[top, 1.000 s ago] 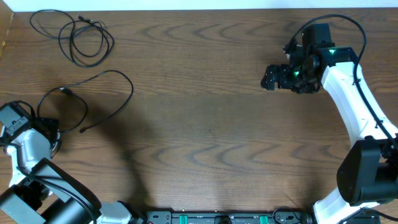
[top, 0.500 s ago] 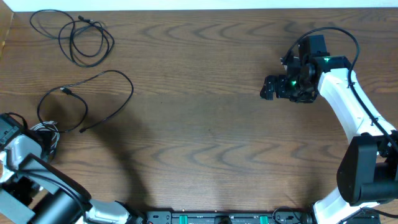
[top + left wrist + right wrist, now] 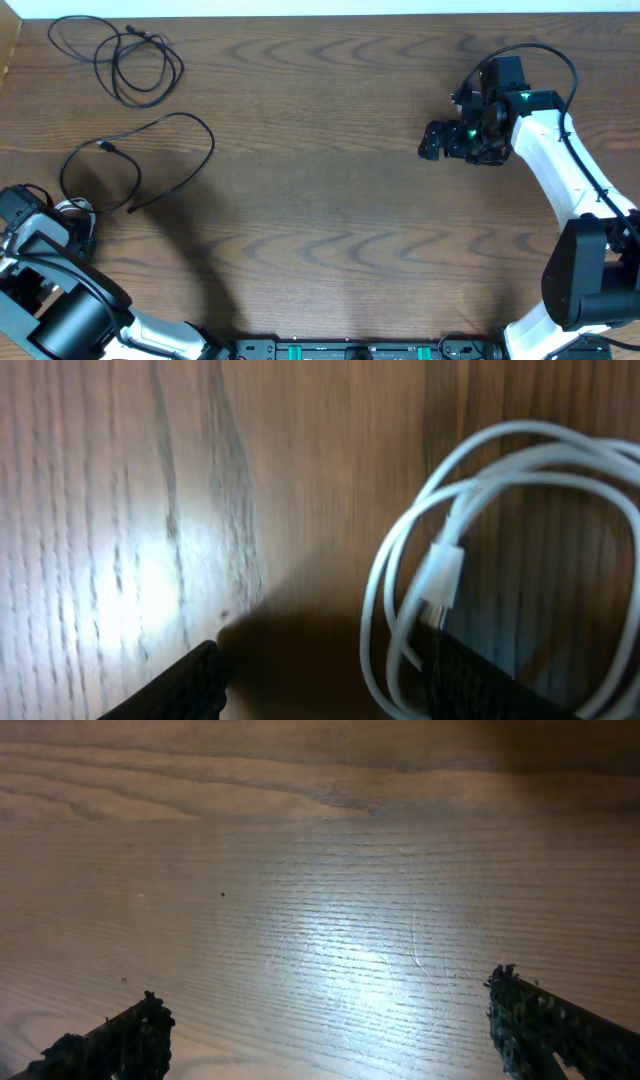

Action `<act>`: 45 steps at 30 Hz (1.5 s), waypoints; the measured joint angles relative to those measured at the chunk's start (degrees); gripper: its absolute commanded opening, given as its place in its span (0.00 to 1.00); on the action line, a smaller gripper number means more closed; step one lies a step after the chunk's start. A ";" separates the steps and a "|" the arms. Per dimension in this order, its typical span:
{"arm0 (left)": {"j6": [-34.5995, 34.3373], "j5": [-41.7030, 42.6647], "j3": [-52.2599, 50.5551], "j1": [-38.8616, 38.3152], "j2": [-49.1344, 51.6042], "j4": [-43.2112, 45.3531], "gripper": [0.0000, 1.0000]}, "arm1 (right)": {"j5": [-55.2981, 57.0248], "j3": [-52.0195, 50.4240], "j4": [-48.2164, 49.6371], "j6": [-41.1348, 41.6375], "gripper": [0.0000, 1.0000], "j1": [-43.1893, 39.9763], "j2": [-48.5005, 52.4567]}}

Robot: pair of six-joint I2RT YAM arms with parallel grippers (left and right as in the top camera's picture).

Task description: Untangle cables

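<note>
Cables first: the white cable (image 3: pixel 441 570) lies coiled on the tabletop (image 3: pixel 320 200) right under the left tool (image 3: pixel 335 685). That tool stands partly open, with a strand close against one finger and nothing pinched yet. The right tool (image 3: pixel 335 1040) gapes fully open and empty above bare wood. A coiled black cable (image 3: pixel 180 68) and a looser black cable (image 3: pixel 212 145) lie apart, further up the left side. The step in hand looks like grasping the white coil; next the left tool would need to close on one strand and draw it open.

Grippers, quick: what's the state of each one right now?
Left gripper: open, white cable looped partly between its jaws, not clamped.
Right gripper: open, holding nothing.
</note>
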 measured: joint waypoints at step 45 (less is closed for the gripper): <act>9.14 -2.40 -0.35 11.89 2.71 21.46 0.65 | -0.02 -0.04 -0.37 4.09 0.99 0.02 0.00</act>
